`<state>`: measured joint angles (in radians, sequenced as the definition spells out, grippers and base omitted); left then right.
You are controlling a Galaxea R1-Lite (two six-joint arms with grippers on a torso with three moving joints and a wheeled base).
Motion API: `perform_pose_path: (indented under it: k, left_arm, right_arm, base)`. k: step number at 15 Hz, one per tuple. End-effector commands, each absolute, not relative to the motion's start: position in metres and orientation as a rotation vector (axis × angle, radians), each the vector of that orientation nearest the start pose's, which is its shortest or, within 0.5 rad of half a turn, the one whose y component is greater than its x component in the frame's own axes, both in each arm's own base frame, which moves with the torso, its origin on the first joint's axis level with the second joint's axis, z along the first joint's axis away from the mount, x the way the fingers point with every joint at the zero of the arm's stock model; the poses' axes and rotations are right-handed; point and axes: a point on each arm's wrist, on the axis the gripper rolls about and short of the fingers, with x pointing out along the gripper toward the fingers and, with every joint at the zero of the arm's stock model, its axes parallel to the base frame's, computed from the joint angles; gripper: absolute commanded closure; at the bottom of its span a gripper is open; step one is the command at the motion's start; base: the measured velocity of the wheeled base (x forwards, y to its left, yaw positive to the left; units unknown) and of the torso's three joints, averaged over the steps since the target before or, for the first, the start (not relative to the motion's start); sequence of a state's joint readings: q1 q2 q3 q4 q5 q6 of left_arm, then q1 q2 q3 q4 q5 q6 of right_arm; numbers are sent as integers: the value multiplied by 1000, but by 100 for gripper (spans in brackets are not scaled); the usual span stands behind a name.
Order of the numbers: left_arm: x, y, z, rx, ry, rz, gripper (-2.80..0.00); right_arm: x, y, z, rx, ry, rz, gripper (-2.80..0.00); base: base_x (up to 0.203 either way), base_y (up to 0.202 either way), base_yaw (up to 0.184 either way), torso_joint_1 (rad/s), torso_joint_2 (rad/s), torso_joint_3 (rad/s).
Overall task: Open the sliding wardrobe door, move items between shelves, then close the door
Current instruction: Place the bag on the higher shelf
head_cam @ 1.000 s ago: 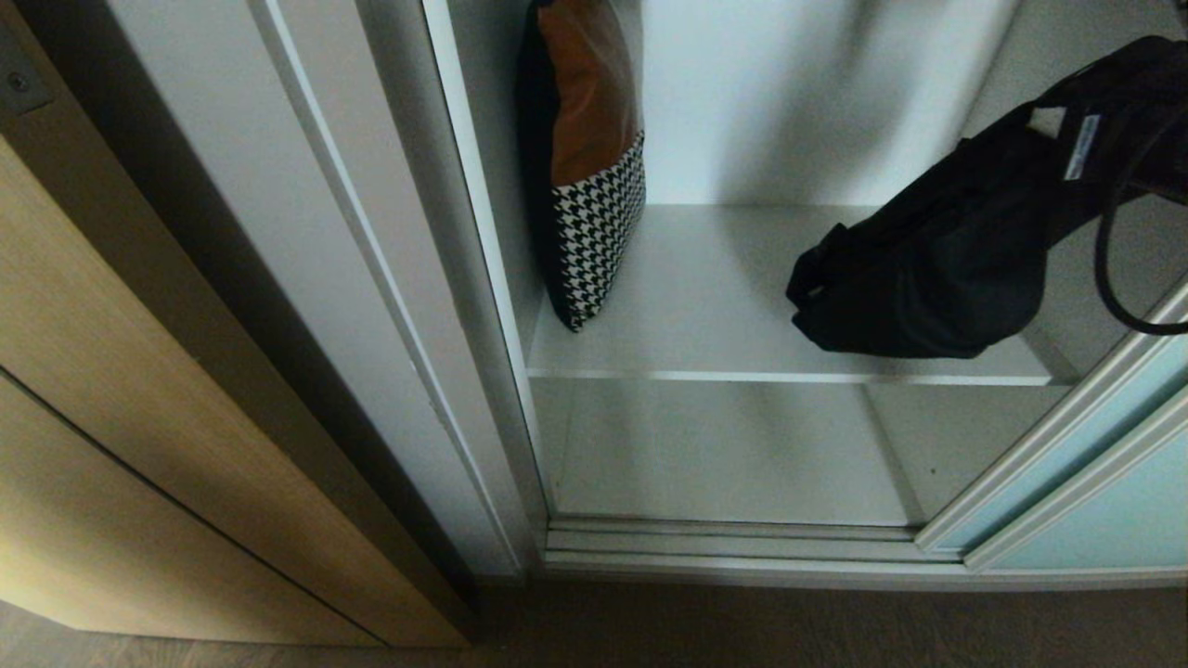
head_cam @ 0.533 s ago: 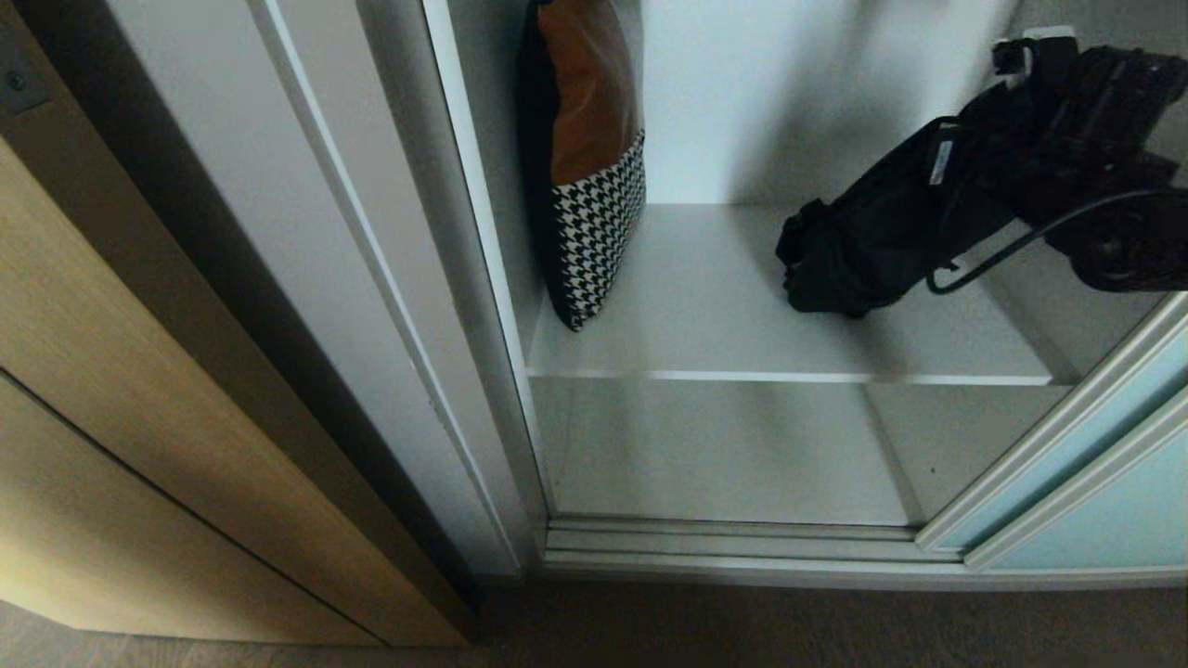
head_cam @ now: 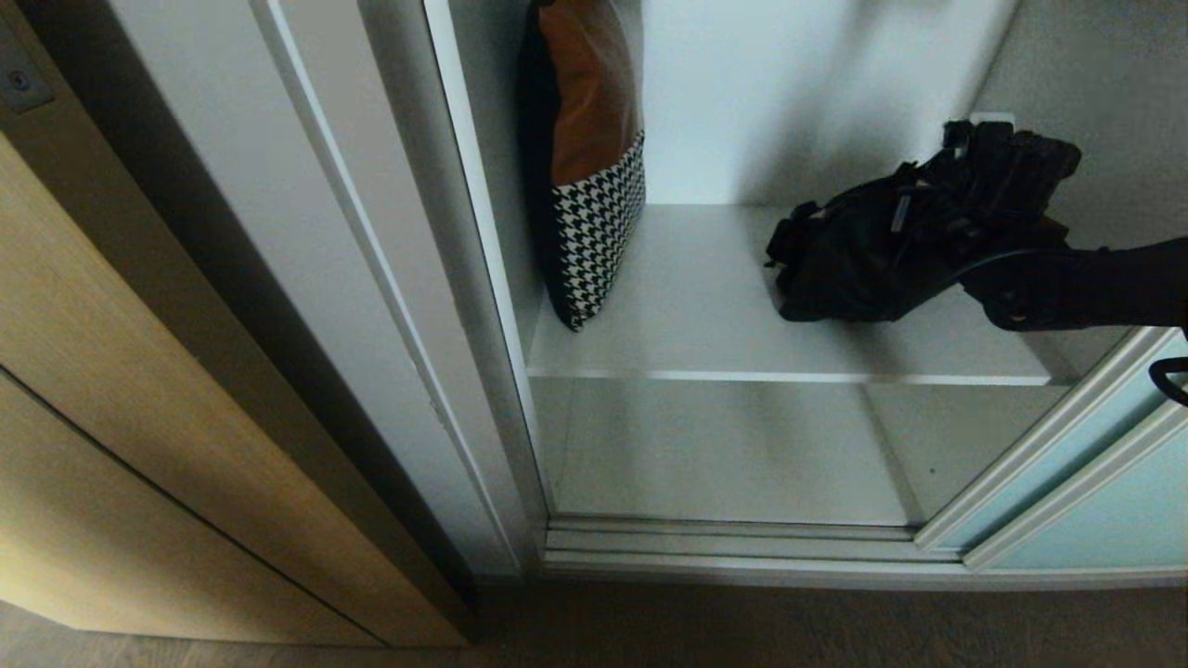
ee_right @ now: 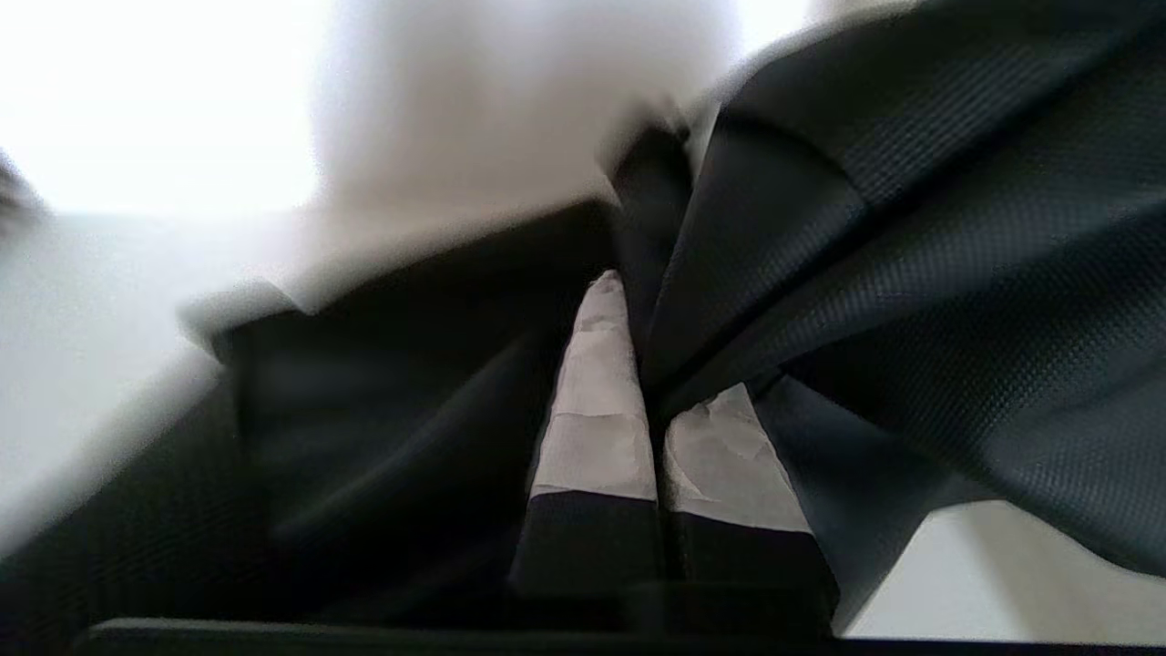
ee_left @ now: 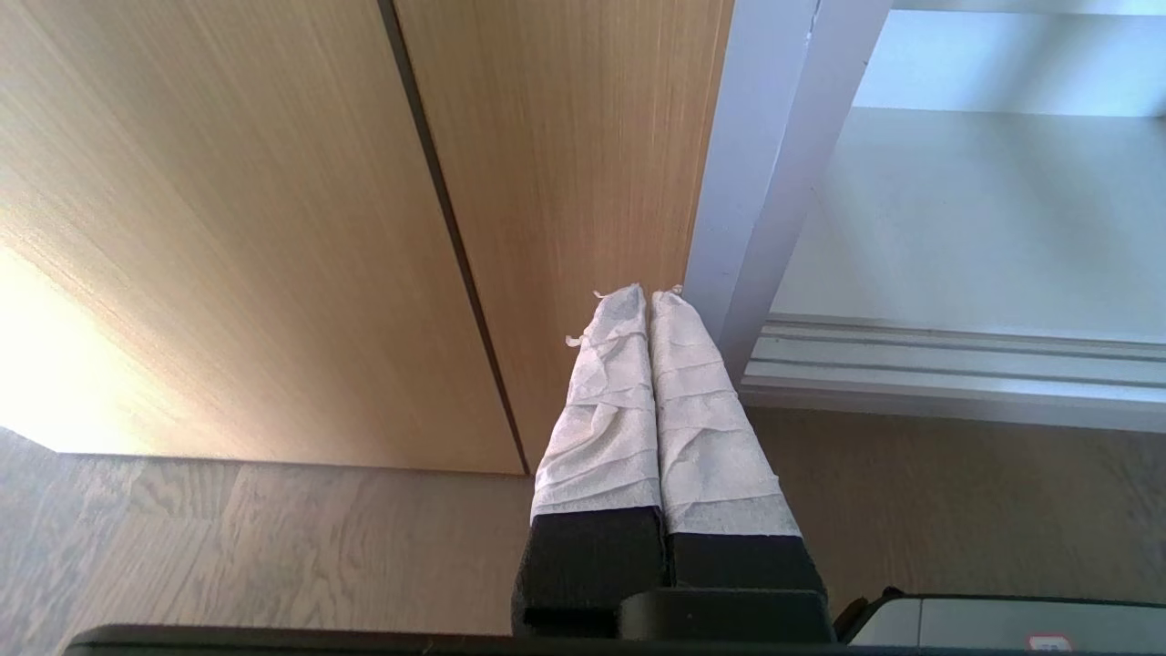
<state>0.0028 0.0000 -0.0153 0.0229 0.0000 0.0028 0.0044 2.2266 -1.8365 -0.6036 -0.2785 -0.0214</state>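
- Right gripper [ee_right: 638, 364]: taped fingers [ee_right: 597, 401] pressed together, pinching a fold of the black bag [head_cam: 863, 264]; fabric wraps both sides of the fingers in the right wrist view.
- Right gripper inside the wardrobe opening, reaching in from the right side, over the right part of the upper shelf [head_cam: 705, 297].
- Black bag: bulk hanging left of and just below the right gripper, lower end at or touching the upper shelf surface; contact not certain from the head view.
- Black cable looping from the arm, just right of the right gripper.
- Cushion [head_cam: 589, 167], orange top with houndstooth bottom: well to the left of the right gripper, upright, leaning against the left wall on the same shelf; apart from the bag.
- Lower shelf [head_cam: 724, 455]: below the right gripper.
- Sliding wardrobe door [head_cam: 1104, 501]: pale aqua glass in silver frame, below and right of the right gripper, slid aside.
- Left gripper [ee_left: 649, 301]: taped fingers shut together, holding nothing; low outside the wardrobe, in front of the light wood cabinet front [ee_left: 273, 210], beside the white frame post [ee_left: 756, 182].
- Door track [ee_left: 947, 360]: just right of the left gripper.
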Motion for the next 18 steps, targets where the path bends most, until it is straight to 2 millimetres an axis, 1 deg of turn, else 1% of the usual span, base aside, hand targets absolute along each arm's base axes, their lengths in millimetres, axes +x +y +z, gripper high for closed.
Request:
perform_pose_path:
  k: [1,2,3,4,5,6,8,9,10,11,12,13,15,16,18]
  left_arm:
    - [-24,0,77,3,9,3,0]
    - [-24,0,77,3,9,3,0]
    - [-24,0,77,3,9,3,0]
    - [-24,0,77,3,9,3,0]
    - [-24,0,77,3,9,3,0]
    - [-24,0,77,3,9,3,0]
    - [-24,0,77,3,9,3,0]
    - [-24,0,77,3,9,3,0]
    - [-24,0,77,3,9,3,0]
    - [-24,0,77,3,9,3,0]
    - [-24,0,77,3,9,3,0]
    - [-24,0,77,3,9,3,0]
    - [-24,0,77,3,9,3,0]
    - [-24,0,77,3,9,3,0]
    - [-24,0,77,3,9,3,0]
  right_arm:
    - [482,-12,245,3,-174,-297,-280]
    - [484,-13,246,5,-186,-301,-280]
    - [489,-15,241,2,-182,-303,-280]
    - [493,-22,237,0,-185,-318,-280]
    - [493,-28,238,2,-217,-330,-280]
    - [490,-31,245,4,-278,-339,-280]
    - [480,-42,266,-37,-405,-380,-280]
    - [478,-47,269,-63,-414,-396,-280]
    - [478,-53,266,-113,-400,-416,-280]
    - [480,-58,262,-126,-392,-429,-280]
    - [477,-58,261,-123,-390,-433,-280]
    - [468,-58,265,-122,-403,-438,-280]
    - [444,-59,281,-133,-466,-449,-280]
    - [440,-66,283,-143,-487,-468,-280]
    - [429,-68,289,-148,-526,-479,-280]
  base:
    - [0,0,0,0,0,0]
    - [0,0,0,0,0,0]
    - [0,0,0,0,0,0]
    - [0,0,0,0,0,0]
    - [0,0,0,0,0,0]
    - [0,0,0,0,0,0]
    - [0,0,0,0,0,0]
    - [0,0,0,0,0,0]
    - [0,0,0,0,0,0]
    - [0,0,0,0,0,0]
    - [0,0,0,0,0,0]
    - [0,0,0,0,0,0]
    - [0,0,0,0,0,0]
    - [0,0,0,0,0,0]
    - [0,0,0,0,0,0]
